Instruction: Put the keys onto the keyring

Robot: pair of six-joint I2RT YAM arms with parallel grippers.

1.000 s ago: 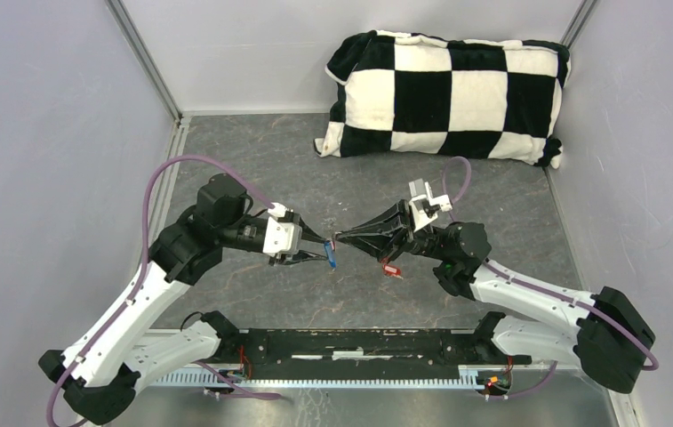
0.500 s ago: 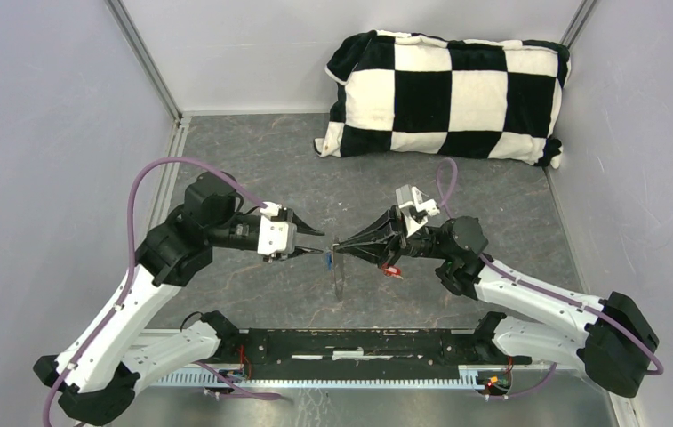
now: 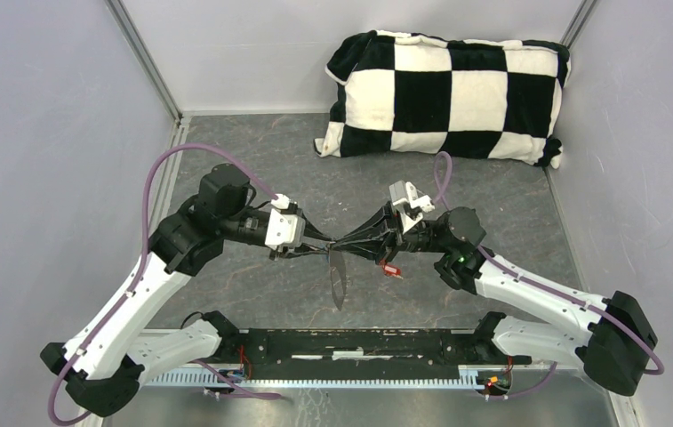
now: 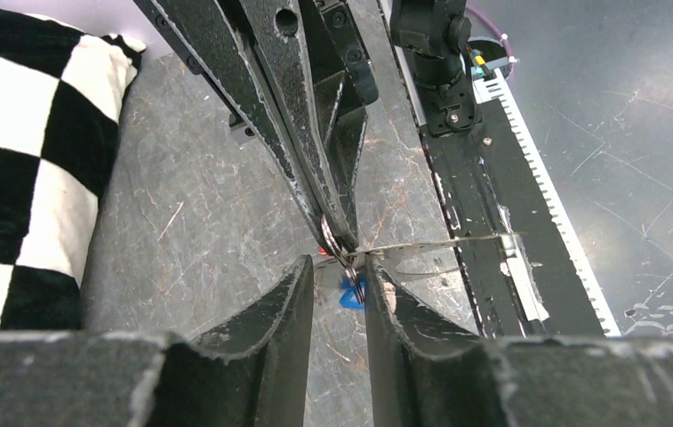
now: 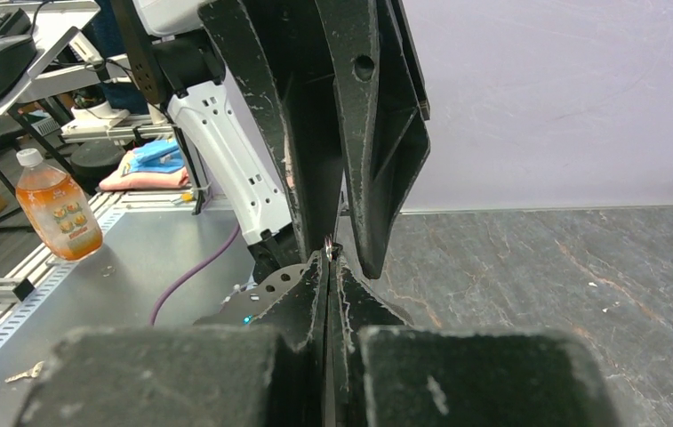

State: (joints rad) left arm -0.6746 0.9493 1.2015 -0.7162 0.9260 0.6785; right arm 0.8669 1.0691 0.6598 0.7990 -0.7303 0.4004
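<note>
My right gripper (image 3: 336, 245) is shut on the top of the keyring (image 3: 338, 283), whose grey loop hangs down toward the floor; its metal edge shows at the tips (image 5: 330, 251). My left gripper (image 3: 322, 249) meets it tip to tip. In the left wrist view the left gripper (image 4: 340, 265) has its jaws a little apart, with the ring's wire (image 4: 353, 267) lying against the right-hand finger. The blue key (image 4: 348, 295) shows through the gap just beyond. The red key (image 3: 392, 269) lies on the floor under the right gripper.
A black-and-white checkered pillow (image 3: 444, 93) lies against the back wall. The black base rail (image 3: 350, 342) runs along the near edge between the arm bases. Grey walls close in the left and right sides.
The keyring loop now hangs longer and wider below the right gripper. The two grippers have closed up tip to tip, and the left jaws have narrowed. The blue key no longer shows from above.
</note>
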